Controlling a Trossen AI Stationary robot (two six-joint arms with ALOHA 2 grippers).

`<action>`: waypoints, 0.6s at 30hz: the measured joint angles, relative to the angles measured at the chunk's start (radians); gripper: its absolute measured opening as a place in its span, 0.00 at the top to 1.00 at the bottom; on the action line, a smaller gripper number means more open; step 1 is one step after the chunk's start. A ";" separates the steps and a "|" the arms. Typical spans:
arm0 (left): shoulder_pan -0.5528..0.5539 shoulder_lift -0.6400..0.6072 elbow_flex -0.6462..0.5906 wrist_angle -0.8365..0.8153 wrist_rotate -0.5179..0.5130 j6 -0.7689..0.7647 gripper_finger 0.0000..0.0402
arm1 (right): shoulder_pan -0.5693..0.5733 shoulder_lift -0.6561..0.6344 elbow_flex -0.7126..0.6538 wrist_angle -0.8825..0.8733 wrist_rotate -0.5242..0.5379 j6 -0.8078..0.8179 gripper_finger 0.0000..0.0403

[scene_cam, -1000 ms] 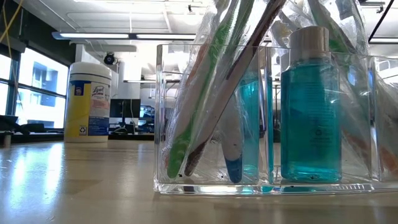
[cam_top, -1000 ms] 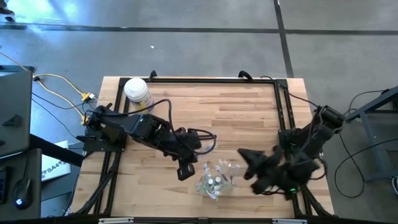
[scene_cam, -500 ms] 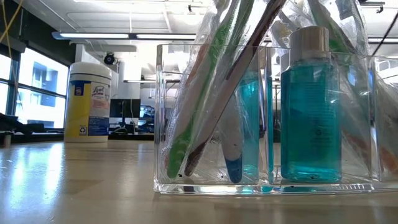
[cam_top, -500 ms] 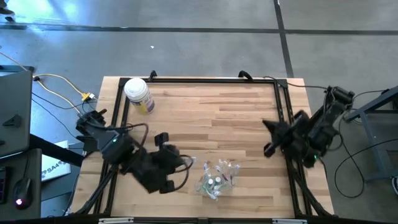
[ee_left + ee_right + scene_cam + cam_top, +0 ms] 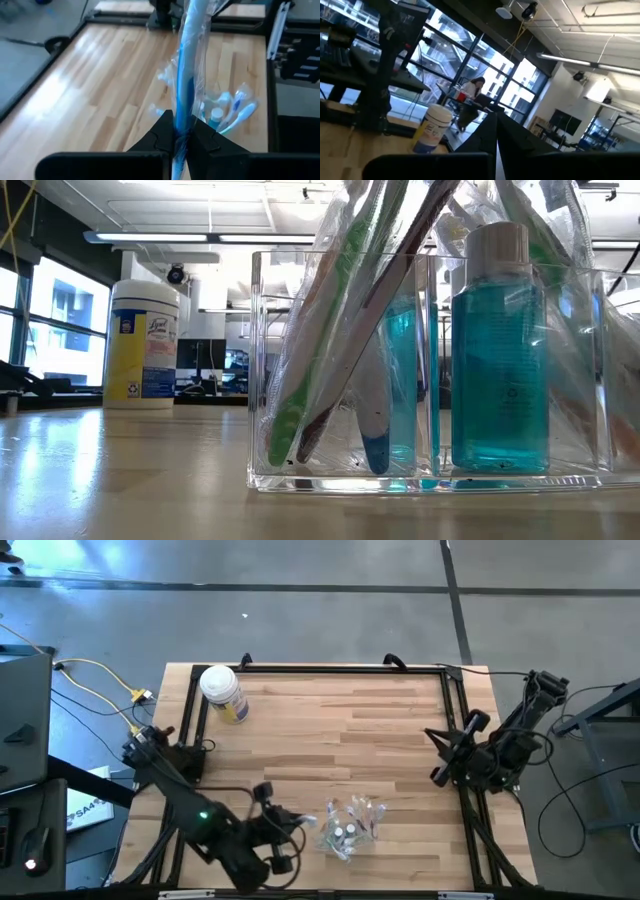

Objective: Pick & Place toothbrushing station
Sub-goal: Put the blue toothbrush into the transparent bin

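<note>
Wooden tabletop [image 5: 380, 740] lies beneath us, and at its far left corner we see the white-lidded jar [image 5: 222, 691] with a yellow label. Moving right along the near edge, our left gripper [image 5: 181, 137] is clamped on a blue toothbrush [image 5: 189, 75] in a clear wrapper, just left of the clear holder [image 5: 348, 826]. That holder stands near the front edge at the middle, packed with wrapped toothbrushes [image 5: 330, 350] and a teal bottle [image 5: 500, 350]. Farther right, our right gripper [image 5: 437, 755] hangs at the right edge, fingers pressed together on nothing, well apart from the holder.
</note>
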 joint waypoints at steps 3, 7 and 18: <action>0.004 0.001 -0.099 0.099 -0.003 -0.009 0.95 | 0.000 -0.008 -0.001 -0.044 0.011 0.051 0.99; 0.015 0.000 -0.146 0.161 -0.060 -0.005 0.96 | -0.001 -0.011 -0.002 -0.156 0.030 0.131 0.99; -0.051 0.050 -0.146 0.331 -0.228 -0.018 0.96 | -0.001 -0.024 -0.002 -0.315 -0.037 0.272 0.99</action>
